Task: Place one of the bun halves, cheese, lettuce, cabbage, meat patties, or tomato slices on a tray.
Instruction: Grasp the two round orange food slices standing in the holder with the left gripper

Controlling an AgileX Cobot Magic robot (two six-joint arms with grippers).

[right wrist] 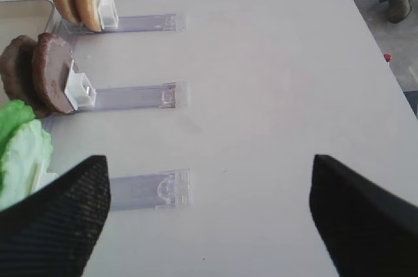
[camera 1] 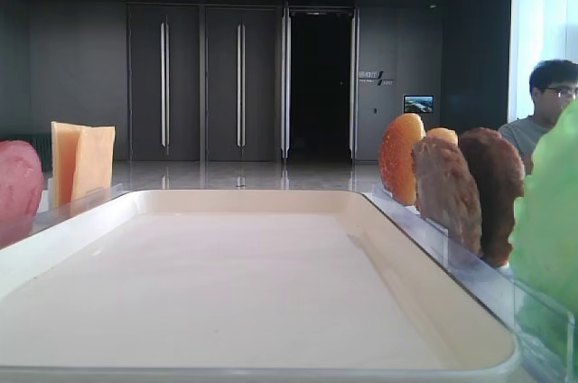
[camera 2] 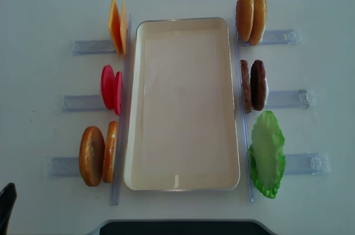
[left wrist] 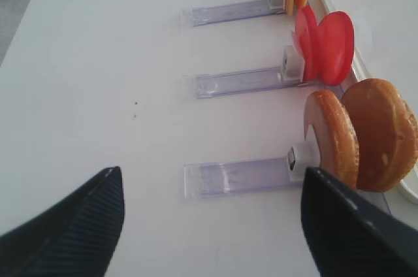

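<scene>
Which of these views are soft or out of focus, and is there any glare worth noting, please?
Low exterior high view: the lettuce at the right edge is a close blur and the tomato slices are soft. Both wrist views: the fingertips are dark blurs. Overhead view: sharp, evenly lit; faint sheen on the tray.

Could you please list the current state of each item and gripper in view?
tray: empty.
cheese: upright in rack.
tomato slices: upright in rack.
left bun halves: upright in rack.
right bun halves: upright in rack.
meat patties: upright in rack.
lettuce: leaning on rack.
left gripper: open, empty.
right gripper: open, empty.
</scene>
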